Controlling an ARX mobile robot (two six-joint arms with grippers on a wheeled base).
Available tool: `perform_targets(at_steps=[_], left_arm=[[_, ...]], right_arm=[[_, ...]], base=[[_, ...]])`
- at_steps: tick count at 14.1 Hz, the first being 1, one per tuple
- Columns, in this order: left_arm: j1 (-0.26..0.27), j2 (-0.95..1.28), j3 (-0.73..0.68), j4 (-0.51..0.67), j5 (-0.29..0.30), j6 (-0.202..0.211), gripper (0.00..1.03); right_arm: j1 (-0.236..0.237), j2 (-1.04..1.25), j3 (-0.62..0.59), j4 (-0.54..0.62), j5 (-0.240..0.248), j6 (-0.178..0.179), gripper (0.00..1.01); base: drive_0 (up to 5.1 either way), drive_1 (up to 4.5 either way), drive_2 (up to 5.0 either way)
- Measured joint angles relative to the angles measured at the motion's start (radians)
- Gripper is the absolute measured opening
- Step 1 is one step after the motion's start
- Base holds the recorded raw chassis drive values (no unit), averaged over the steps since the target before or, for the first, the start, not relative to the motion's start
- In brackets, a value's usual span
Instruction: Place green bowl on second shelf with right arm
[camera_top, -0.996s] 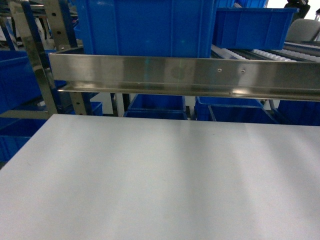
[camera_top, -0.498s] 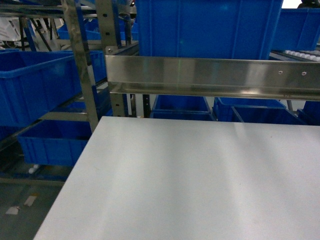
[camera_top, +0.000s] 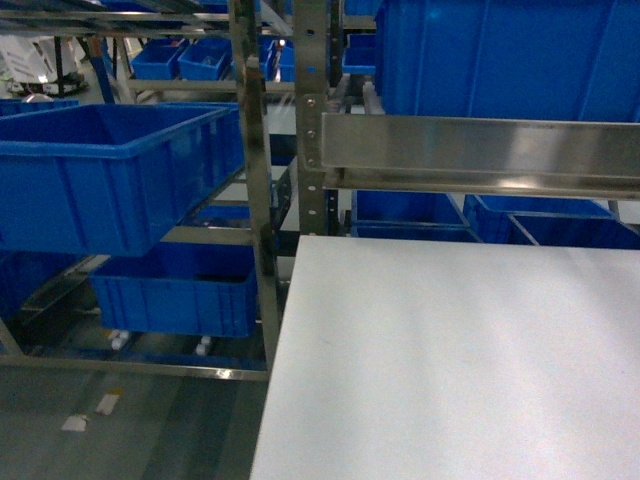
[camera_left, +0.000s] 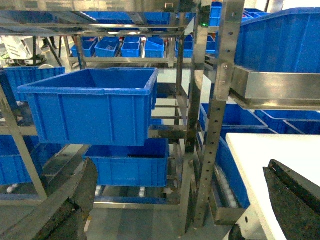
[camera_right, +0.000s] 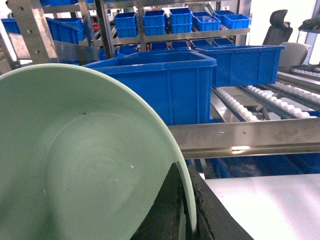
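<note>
Green bowl (camera_right: 75, 165) fills our right wrist view, its rim at five o'clock pinched in our right gripper (camera_right: 182, 210), carried for shelving; left gripper (camera_left: 175, 200) spread, empty.

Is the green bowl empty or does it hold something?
Empty: the right wrist view shows the green bowl's bare inside.

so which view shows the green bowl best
The right wrist view: the green bowl fills its left side, inside facing the camera, with the right hand's finger clamped on its rim. The head and left wrist views show no bowl.
</note>
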Motion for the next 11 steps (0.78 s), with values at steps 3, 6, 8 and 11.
perform_targets(at_steps=[3, 6, 8, 11], left_arm=[[0.000, 0.000, 0.000, 0.002, 0.000, 0.000, 0.98], [0.000, 0.000, 0.000, 0.000, 0.000, 0.000, 0.98], [0.000, 0.000, 0.000, 0.000, -0.001, 0.000, 0.98], [0.000, 0.000, 0.000, 0.001, 0.000, 0.000, 0.98]], right_arm=[[0.000, -0.005, 0.000, 0.002, 0.000, 0.000, 0.02], [0.000, -0.004, 0.000, 0.000, -0.001, 0.000, 0.02], [0.001, -0.004, 0.000, -0.002, -0.001, 0.000, 0.02], [0.000, -0.004, 0.000, -0.002, 0.000, 0.000, 0.02]], base=[[-4.8, 2.49, 2.5], [-4.9, 2.41, 2.4], [-4.9, 2.39, 2.4], [-4.9, 2.43, 2.4]])
